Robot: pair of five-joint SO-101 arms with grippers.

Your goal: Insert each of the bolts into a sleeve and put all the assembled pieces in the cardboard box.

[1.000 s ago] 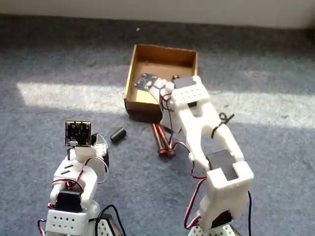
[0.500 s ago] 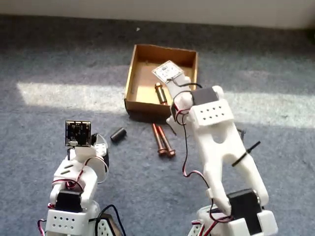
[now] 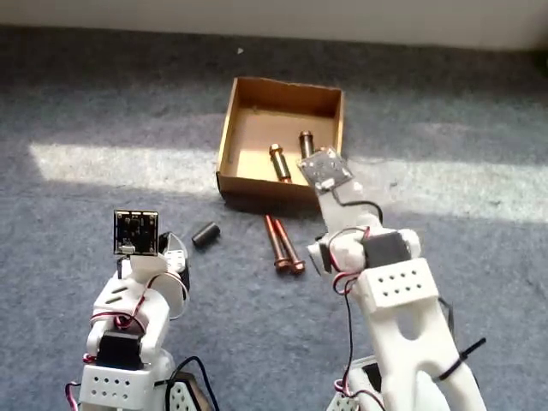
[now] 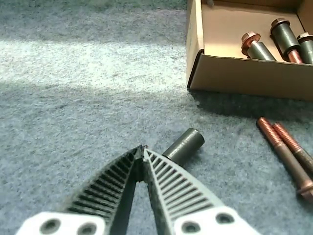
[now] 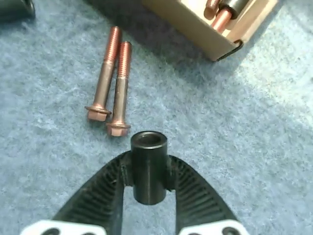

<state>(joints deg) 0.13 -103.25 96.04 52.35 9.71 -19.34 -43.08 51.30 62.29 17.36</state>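
- High view: the cardboard box (image 3: 257,190) already holds three assembled pieces (image 3: 280,163). Two bare bolts (image 3: 282,244) lie on the grey carpet (image 3: 103,120) just outside the box's near wall. A loose sleeve (image 3: 205,234) lies close to the left arm (image 3: 137,308), and the right arm (image 3: 398,287) stands beside the bolts.
- Left wrist view: the left fingers (image 4: 168,183) are pressed together and hold nothing. The loose sleeve (image 4: 185,145) lies on its side just past their tips and slightly off to one flank, close to touching. It is a short dark cylinder. Farther ahead are the box (image 4: 234,76), with sleeved bolts (image 4: 258,48) inside, and the two bare bolts (image 4: 283,144).
- Right wrist view: the right fingers (image 5: 195,193) pinch a second sleeve (image 5: 148,169) around its middle. It is dark and smooth, and its open bore points up, toward the wrist camera. The copper-coloured bolts (image 5: 110,81) lie just ahead of the fingertips, side by side and touching, with their flanged heads nearest the fingers. A corner of the box (image 5: 205,29) lies beyond them.
- Judgement: the step in hand is mating a bolt with the held sleeve.
  - Keep the pinch firm and mid-body so the bore stays clear.
  - The left fingers need to spread and take one bolt near its head, peeling it off its twin.
  - Line the shank up with the bore before pushing, since a tilted entry will likely jam or twist the sleeve out.
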